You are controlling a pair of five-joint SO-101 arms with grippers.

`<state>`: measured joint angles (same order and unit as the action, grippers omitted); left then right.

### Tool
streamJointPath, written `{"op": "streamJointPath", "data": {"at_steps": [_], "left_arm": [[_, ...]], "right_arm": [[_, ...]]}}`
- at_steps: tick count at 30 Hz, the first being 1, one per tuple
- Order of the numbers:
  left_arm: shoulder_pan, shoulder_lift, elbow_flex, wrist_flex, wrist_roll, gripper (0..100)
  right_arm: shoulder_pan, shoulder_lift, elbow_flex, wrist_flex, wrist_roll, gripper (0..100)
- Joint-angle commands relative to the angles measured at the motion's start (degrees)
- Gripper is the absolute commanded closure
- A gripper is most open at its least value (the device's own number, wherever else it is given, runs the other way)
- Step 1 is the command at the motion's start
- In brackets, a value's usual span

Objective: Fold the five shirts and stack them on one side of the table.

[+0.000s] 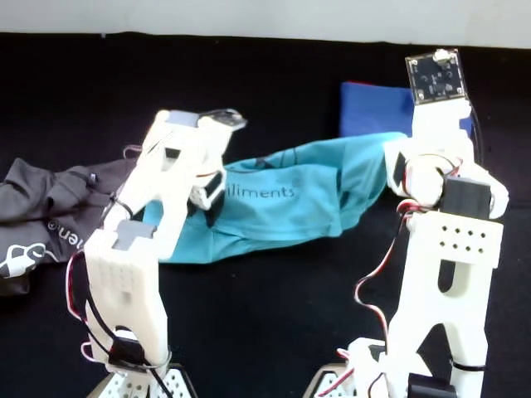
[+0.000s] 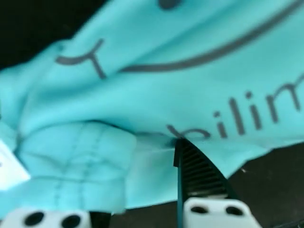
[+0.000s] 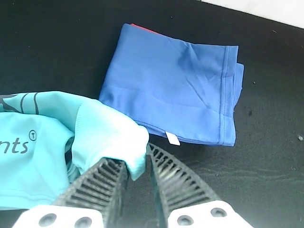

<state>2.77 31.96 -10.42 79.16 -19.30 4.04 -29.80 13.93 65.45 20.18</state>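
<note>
**Teal shirt between both arms**

The teal shirt [image 1: 282, 203] is stretched across the middle of the table [image 1: 274, 332], one end in the right pincer. The right gripper [image 3: 137, 159] has its ribbed fingers nearly together on a bunched corner of it; the left gripper [image 1: 211, 197] is still part open at the other end, right by the start of the grey lettering. A folded blue shirt [image 3: 175, 90] lies flat at the far right, just beside the teal corner; can't tell if they touch. A crumpled dark shirt [image 1: 50, 199] sits at the left edge, meeting the teal one behind the left arm. Most of the open room is the near strip of table between the two arm bases.

The surface is a black cloth; a pale wall [image 1: 249, 16] runs behind the far edge.

Hidden stuff: one left finger is buried under teal fabric in the left wrist view; a red sliver peeks from under the blue shirt, no idea what it is; the dark shirt is cut off by the left side of the high view.
</note>
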Motion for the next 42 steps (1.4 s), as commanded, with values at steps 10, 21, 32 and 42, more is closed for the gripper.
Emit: {"op": "streamJointPath", "data": {"at_steps": [10, 21, 32, 42], "left_arm": [[-0.3, -0.9, -3.6, 1.1, -0.3, 99], [-0.2, -15.0, -25.5, 21.6, -0.2, 99], [-0.1, -32.7, -25.9, 22.1, 3.8, 99], [4.3, -45.8, 2.0, 21.6, 12.7, 99]], "right_arm": [[0.5, -1.5, 3.8, -0.4, 0.5, 99.2], [5.7, -1.5, -5.1, -3.9, 0.5, 99.2], [12.9, -1.5, -28.7, -4.0, 0.5, 99.2], [7.6, -1.3, -35.8, -11.6, 0.4, 99.2]]}}
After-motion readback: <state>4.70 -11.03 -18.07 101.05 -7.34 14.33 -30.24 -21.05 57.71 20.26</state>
